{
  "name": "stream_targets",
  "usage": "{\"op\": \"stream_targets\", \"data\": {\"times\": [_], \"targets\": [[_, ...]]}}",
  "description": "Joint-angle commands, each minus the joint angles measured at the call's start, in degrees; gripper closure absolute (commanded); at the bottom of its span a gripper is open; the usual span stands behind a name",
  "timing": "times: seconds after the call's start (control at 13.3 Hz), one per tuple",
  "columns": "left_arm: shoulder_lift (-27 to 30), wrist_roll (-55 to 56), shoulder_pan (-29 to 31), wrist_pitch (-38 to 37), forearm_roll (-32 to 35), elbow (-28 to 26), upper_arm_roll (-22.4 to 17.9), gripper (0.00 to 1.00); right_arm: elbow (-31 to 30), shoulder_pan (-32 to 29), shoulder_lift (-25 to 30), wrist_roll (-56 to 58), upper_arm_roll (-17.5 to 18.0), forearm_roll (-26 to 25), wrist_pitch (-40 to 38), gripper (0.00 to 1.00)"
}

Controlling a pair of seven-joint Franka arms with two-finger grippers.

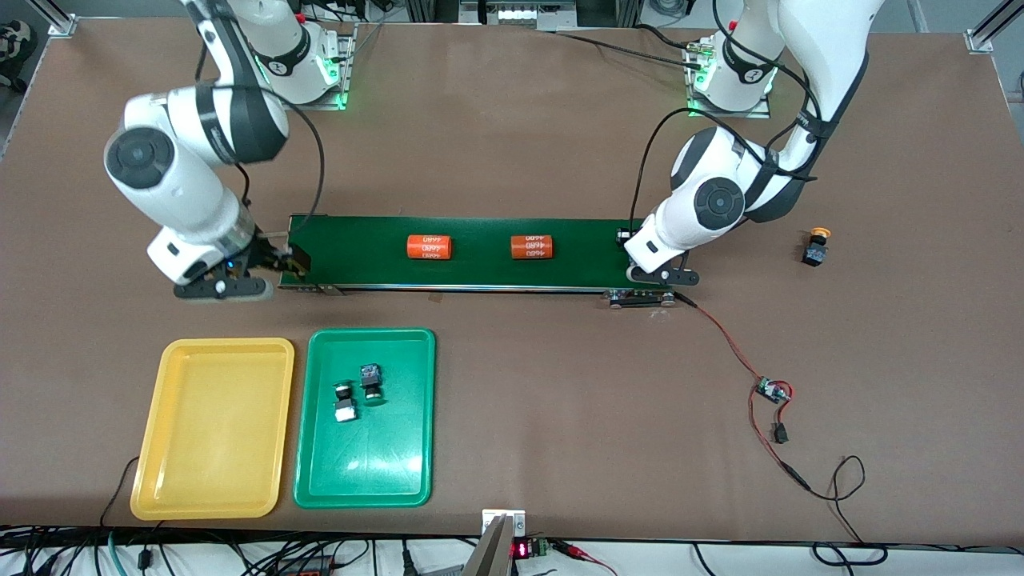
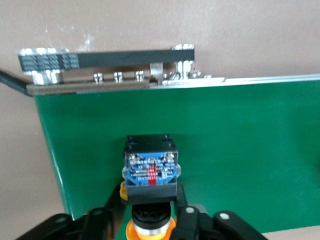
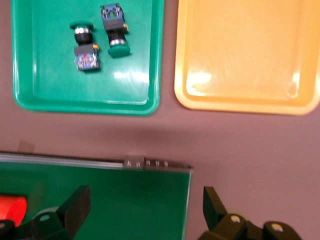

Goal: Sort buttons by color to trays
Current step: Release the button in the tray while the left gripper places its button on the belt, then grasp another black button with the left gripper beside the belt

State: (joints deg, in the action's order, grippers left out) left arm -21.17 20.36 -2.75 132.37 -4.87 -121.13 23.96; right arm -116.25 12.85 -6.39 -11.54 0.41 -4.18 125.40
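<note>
Left claw hung low over the long dark-green belt, at the left arm's end of it. Straddled a small push-button switch with yellow-orange mushroom cap and black-blue boxy body. Clamped or let go, could not tell. Switch appeared to rest on the belt.

Key relation: long axis of the switch ran straight out from the left claw, cap tucked in at the claw, boxy body pointing away across the belt, toward its long edge. Judged a hand-off by belt, not a reach across.

Right claw waited over the belt's right-arm end, jaws spread wide, nothing between them. Between the two claws on the belt lay two orange cylinders w/ white print, long axes along the belt.

Shallow yellow plastic tray lay just past the right claw's belt end, nearer the front camera, no switch in it. Right arm clearly the closer one for the drop.

Shallow green plastic tray beside it held two green-capped switches, side by side.

Second yellow-orange-capped switch sat on the brown table, apart from the left claw – off the belt.
</note>
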Motion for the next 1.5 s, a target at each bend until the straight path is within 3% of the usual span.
{"op": "stream_targets", "data": {"times": [0.0, 0.15, 0.38, 0.75, 1.13, 1.43], "targets": [[4.5, -0.3, -0.3, -2.3, -1.3, 0.9, -0.1, 0.0, -3.4, -0.5, 2.9, -0.9, 0.4, 0.8, 0.5, 0.0], [8.3, -0.6, 0.8, -7.2, -1.3, 0.9, -0.4, 0.0, -3.1, -0.1, 2.1, -1.4, 0.5, 0.9, 0.7, 0.0], [10.8, -0.7, 8.3, -11.3, -0.3, 0.8, -1.8, 0.0, -3.0, 0.1, 1.3, -1.6, 0.7, 0.9, 0.9, 0.0], [10.3, -17.0, 13.4, -11.7, 7.6, 0.8, -12.7, 0.0, -2.4, -0.1, 0.9, -1.7, 0.8, 0.9, 0.5, 0.0], [6.7, -30.1, 23.9, -11.6, 11.3, -0.7, -13.2, 0.0, -2.1, 0.0, 0.9, -1.7, 0.8, 1.0, 0.5, 0.0], [4.7, -37.7, 24.9, -9.7, 17.1, -2.3, -13.2, 0.0, -2.2, 0.0, 0.8, -1.7, 0.8, 1.0, 0.5, 0.0]]}}
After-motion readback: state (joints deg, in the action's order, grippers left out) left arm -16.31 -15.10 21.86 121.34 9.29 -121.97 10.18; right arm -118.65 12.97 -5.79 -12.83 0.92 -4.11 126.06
